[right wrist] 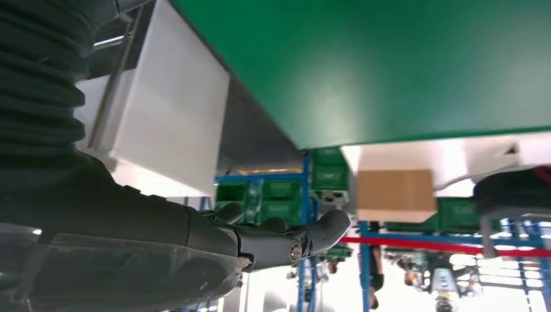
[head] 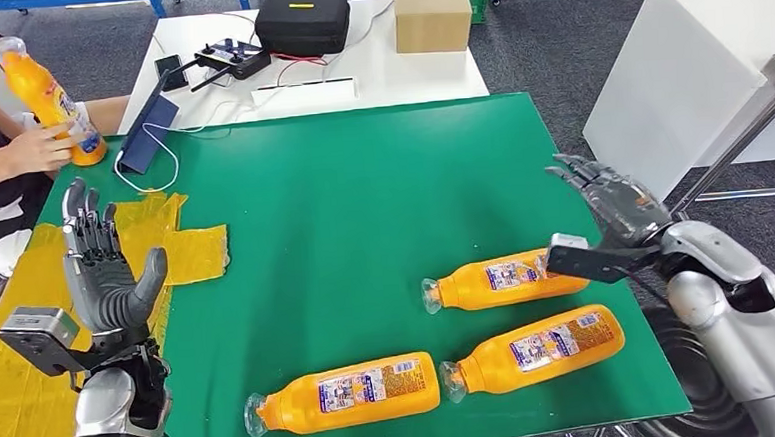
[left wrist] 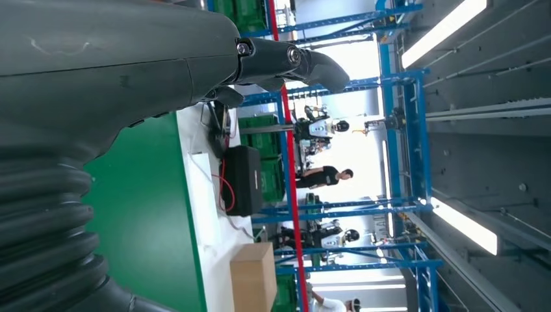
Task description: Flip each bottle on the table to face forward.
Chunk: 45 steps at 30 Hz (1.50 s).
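Nearest, three orange bottles [head: 345, 392] lay along the table's [head: 363, 210] near right edge; full, smooth, likely slippery, best gripped mid-body. Left hand [head: 101, 269] and right hand [head: 613, 202] hovered open, empty.

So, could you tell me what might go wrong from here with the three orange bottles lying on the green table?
1. The orange plastic bottle nearest the right hand lies by the green table's right edge; a clumsy reach could roll it off.
2. The two nearer orange bottles lie close to the front edge and, being round, may roll when nudged.
3. A person's hand holds a fourth orange bottle near the raised open left hand; they might collide.
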Available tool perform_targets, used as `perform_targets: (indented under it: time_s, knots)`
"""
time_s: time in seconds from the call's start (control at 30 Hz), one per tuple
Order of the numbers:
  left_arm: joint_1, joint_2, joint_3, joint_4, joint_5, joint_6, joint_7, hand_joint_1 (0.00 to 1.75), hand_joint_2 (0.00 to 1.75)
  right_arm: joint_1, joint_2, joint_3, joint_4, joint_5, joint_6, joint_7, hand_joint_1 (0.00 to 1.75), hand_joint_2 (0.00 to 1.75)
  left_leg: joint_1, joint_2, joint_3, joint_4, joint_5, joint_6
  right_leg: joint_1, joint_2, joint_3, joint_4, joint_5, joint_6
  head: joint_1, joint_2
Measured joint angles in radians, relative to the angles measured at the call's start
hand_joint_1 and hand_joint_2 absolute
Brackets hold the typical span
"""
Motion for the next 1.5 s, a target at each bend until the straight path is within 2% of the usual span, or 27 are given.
perform_targets:
  time_s: [0.17, 0.53, 0.77, 0.83, 1.03, 1.37, 1.5]
  knots:
    - [0.0, 0.002, -0.011, -0.001, 0.013, -0.006, -0.001, 0.0, 1.75, -0.043, -0.03, 0.03, 0.09, -0.017, -0.018, 0.009, 0.0, 1.75, 0.0, 0.0, -0.001, 0.0, 0.0, 0.0, 0.001, 0.0, 0.0, 0.0, 0.0, 0.0, 0.0, 0.0]
    - [-0.013, 0.002, -0.018, -0.001, 0.031, -0.023, -0.003, 0.0, 1.75, -0.07, -0.027, 0.091, 0.231, -0.049, -0.023, -0.017, 0.0, 1.75, 0.0, 0.0, -0.001, 0.0, 0.0, 0.0, 0.001, 0.0, 0.0, 0.0, 0.0, 0.0, 0.0, 0.0]
    - [-0.028, 0.002, -0.018, 0.012, 0.043, -0.03, -0.008, 0.0, 1.75, -0.045, -0.034, 0.119, 0.23, -0.194, 0.052, -0.113, 0.0, 1.75, 0.0, 0.0, -0.001, 0.0, 0.0, 0.0, 0.001, 0.0, -0.001, 0.0, 0.0, 0.0, 0.0, 0.0]
    - [-0.033, 0.003, -0.018, 0.019, 0.044, -0.03, -0.009, 0.0, 1.75, -0.032, -0.037, 0.125, 0.22, -0.204, 0.053, -0.119, 0.0, 1.75, 0.0, 0.0, -0.001, 0.0, 0.0, 0.0, 0.001, 0.0, -0.001, 0.0, 0.0, 0.0, 0.0, 0.0]
    - [-0.05, 0.004, -0.021, 0.042, 0.05, -0.03, -0.01, 0.0, 1.75, -0.029, -0.023, 0.151, 0.22, -0.181, 0.051, -0.101, 0.0, 1.75, 0.0, 0.0, -0.001, 0.0, 0.0, 0.0, 0.001, 0.0, -0.001, 0.0, 0.0, 0.0, 0.0, 0.0]
    - [-0.074, 0.004, -0.024, 0.099, 0.054, -0.03, -0.007, 0.0, 1.75, -0.053, 0.011, 0.202, 0.332, -0.153, 0.039, -0.087, 0.0, 1.75, 0.0, 0.0, -0.002, 0.0, 0.0, 0.0, 0.001, 0.0, -0.001, 0.0, 0.0, 0.0, 0.0, 0.0]
    - [-0.08, 0.005, -0.024, 0.114, 0.057, -0.025, -0.002, 0.0, 1.75, -0.075, 0.022, 0.222, 0.378, -0.118, 0.025, -0.041, 0.0, 1.75, 0.0, 0.0, -0.002, 0.0, 0.0, 0.0, 0.001, 0.0, -0.001, 0.0, 0.0, 0.0, 0.0, 0.0]
